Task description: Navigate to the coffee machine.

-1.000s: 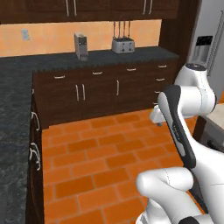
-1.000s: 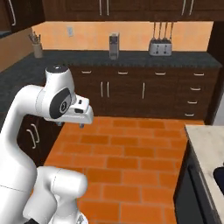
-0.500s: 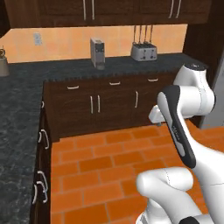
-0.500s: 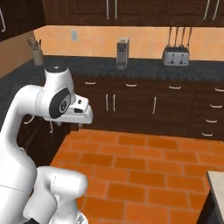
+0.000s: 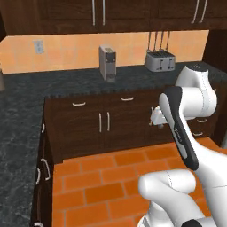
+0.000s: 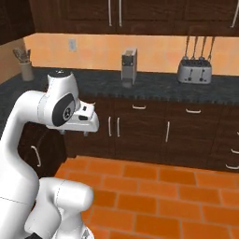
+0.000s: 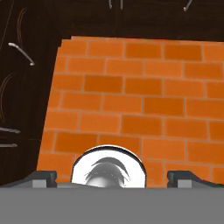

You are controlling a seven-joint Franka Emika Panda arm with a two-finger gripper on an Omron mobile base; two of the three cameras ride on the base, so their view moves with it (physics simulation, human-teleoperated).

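The coffee machine (image 5: 107, 63), a tall narrow silver-grey box with a dark front, stands on the dark back counter (image 5: 133, 77) against the orange wall. In the right base view the coffee machine (image 6: 129, 67) sits a little right of centre. My gripper (image 5: 157, 119) hangs folded in front of the arm, well short of the counter, and points down at the orange brick floor (image 7: 131, 96). In the hand view the gripper (image 7: 113, 177) is open, its fingertips (image 7: 43, 177) far apart with nothing between them. It also shows as the gripper (image 6: 84, 133) below the white wrist.
A wide silver toaster (image 5: 160, 61) stands to the right of the machine, also seen as the toaster (image 6: 194, 71). A utensil holder (image 6: 25, 65) sits at the far left. A second dark counter (image 5: 17, 133) runs along the left side. Dark cabinets (image 6: 140, 135) line the floor's far edge.
The base has driven and turned: the whole scene has shifted, and the back counter, coffee machine and toaster now look nearer. The arm keeps its folded pose.
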